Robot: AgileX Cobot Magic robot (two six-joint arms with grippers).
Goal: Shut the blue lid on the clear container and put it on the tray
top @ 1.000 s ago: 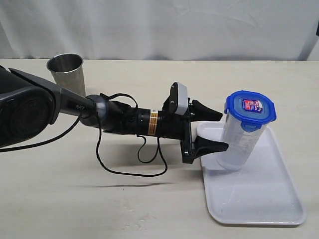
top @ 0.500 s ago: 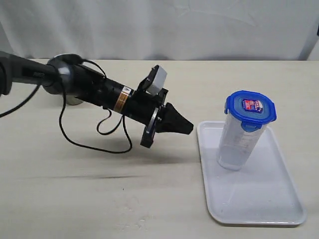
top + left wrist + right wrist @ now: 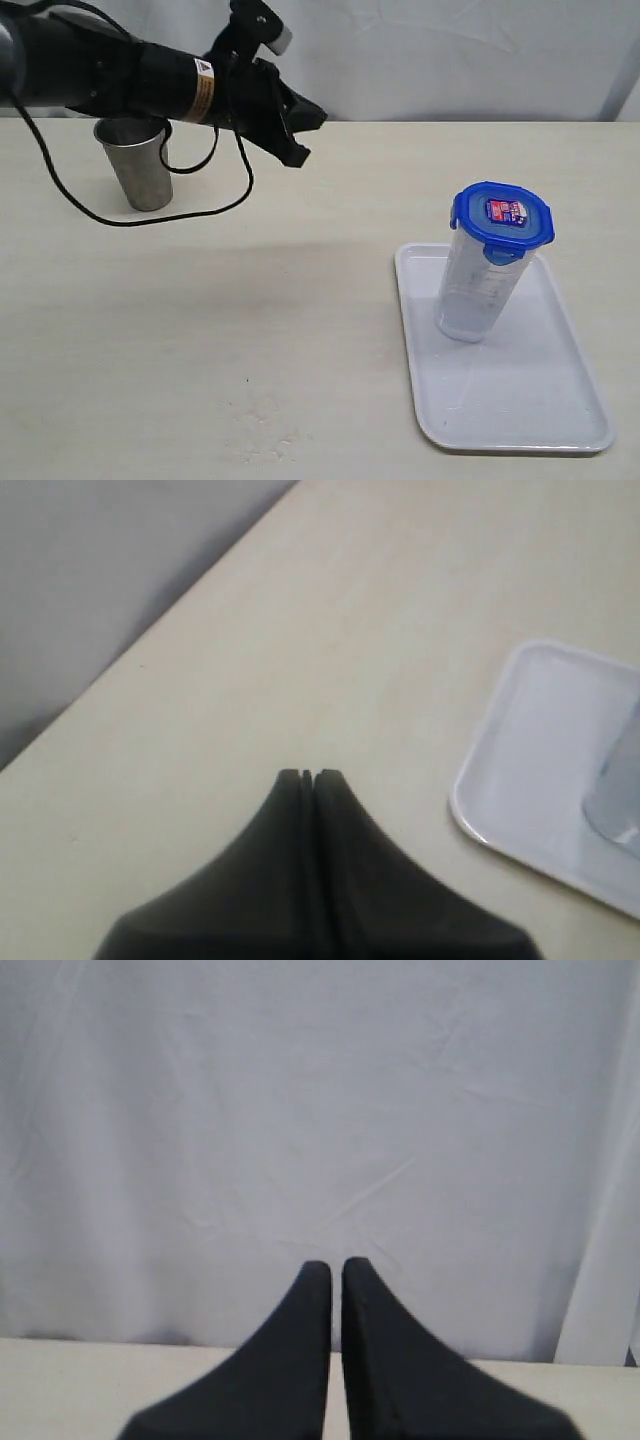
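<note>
Left fingers (image 3: 312, 117): pressed together at the tips, nothing between them. The left wrist view (image 3: 307, 777) shows the two black tips meeting with only a hairline seam. Right fingers (image 3: 331, 1267): also closed and empty, a thin slit between the tips; they point toward the white backdrop cloth (image 3: 300, 1110) with the surface edge just under them. The right arm is not seen in the exterior view.

Left arm (image 3: 110, 75): raised above the surface (image 3: 250, 330), reaching in from the left edge of the exterior view and running roughly level, the wrist tipped slightly down toward the right. Its black cable (image 3: 120, 215) hangs in a loop above the surface. The arm passes over the steel cup (image 3: 140, 165), which stands upright near the back left.

Clear container (image 3: 478, 285): upright on the tray (image 3: 540, 420), on the tray's rear half, blue lid (image 3: 501, 222) seated on its rim with the red-and-white label up. Tray lies flat at the front right of the surface. Left fingers are well apart from the container, up and to the left of it.
</note>
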